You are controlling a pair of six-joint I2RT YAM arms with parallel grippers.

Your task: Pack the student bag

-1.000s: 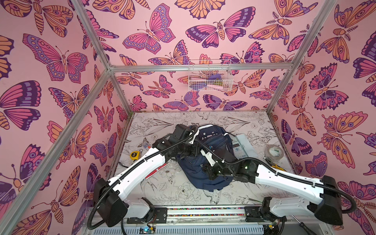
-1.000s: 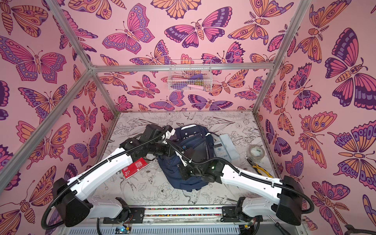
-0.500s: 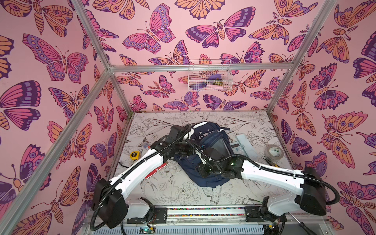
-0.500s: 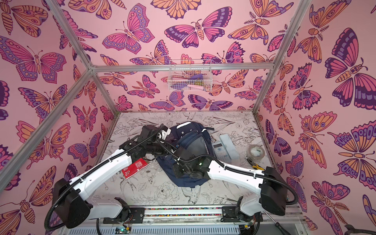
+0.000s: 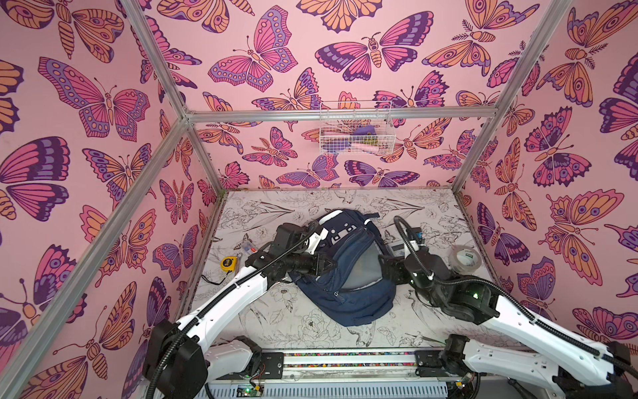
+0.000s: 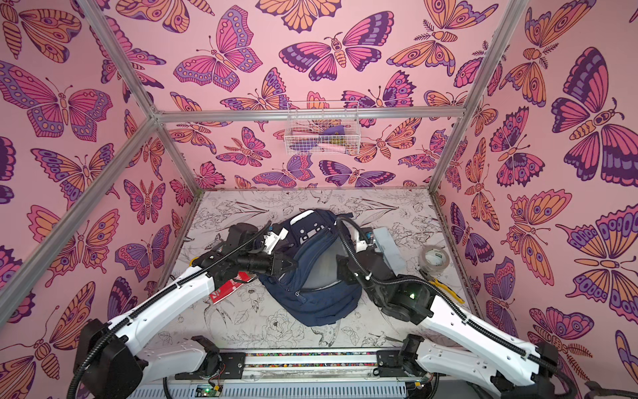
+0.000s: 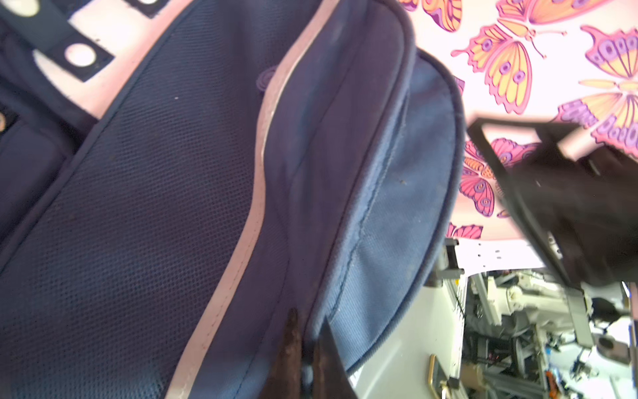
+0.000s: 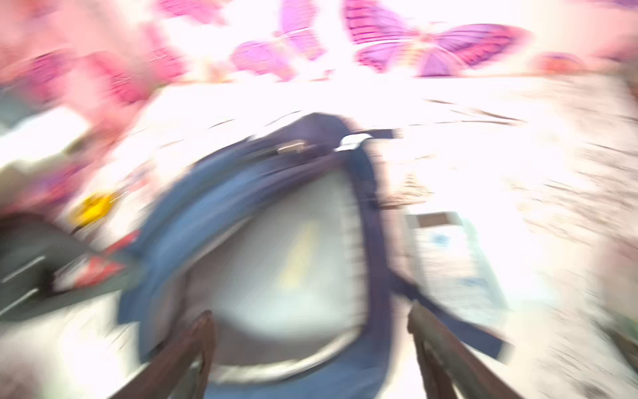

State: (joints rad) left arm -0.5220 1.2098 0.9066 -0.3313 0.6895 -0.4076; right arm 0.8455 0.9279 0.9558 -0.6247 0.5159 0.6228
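Left jaws clamp shut on the bag's (image 5: 345, 300) rim; right jaws stand wide, empty, beside its opening.

A large navy-blue fabric student bag (image 6: 310, 297) lies open on the floral-printed bench (image 6: 241, 324), grey lining showing. The left end effector (image 6: 294, 265) pinches its flap; the right end effector (image 6: 341, 271) sits at the opposite rim, seemingly parted.
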